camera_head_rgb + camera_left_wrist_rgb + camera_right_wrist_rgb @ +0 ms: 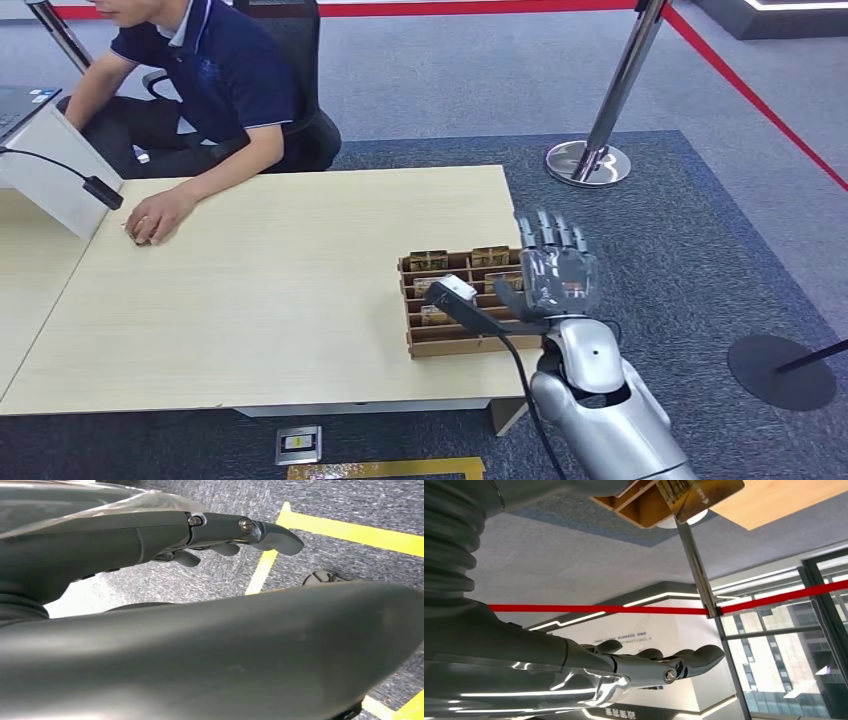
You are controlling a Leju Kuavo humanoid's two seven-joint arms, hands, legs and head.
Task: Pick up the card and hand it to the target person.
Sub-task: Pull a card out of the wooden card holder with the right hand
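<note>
The brown wooden box with compartments (470,335) stands at the right edge of the pale wooden tabletop (270,290). Gold-brown cards (428,261) stand upright on their edges inside it, their long axes running across the tabletop; the print on them is too small to read. The right hand (556,262) is raised just beside the box, its fingers spread and holding nothing. The left hand (235,532) hangs over grey carpet with yellow lines, its fingers loosely apart and empty. A seated person in a dark blue shirt (215,70) rests a hand (155,215) on the far left side of the tabletop, well apart from the box.
</note>
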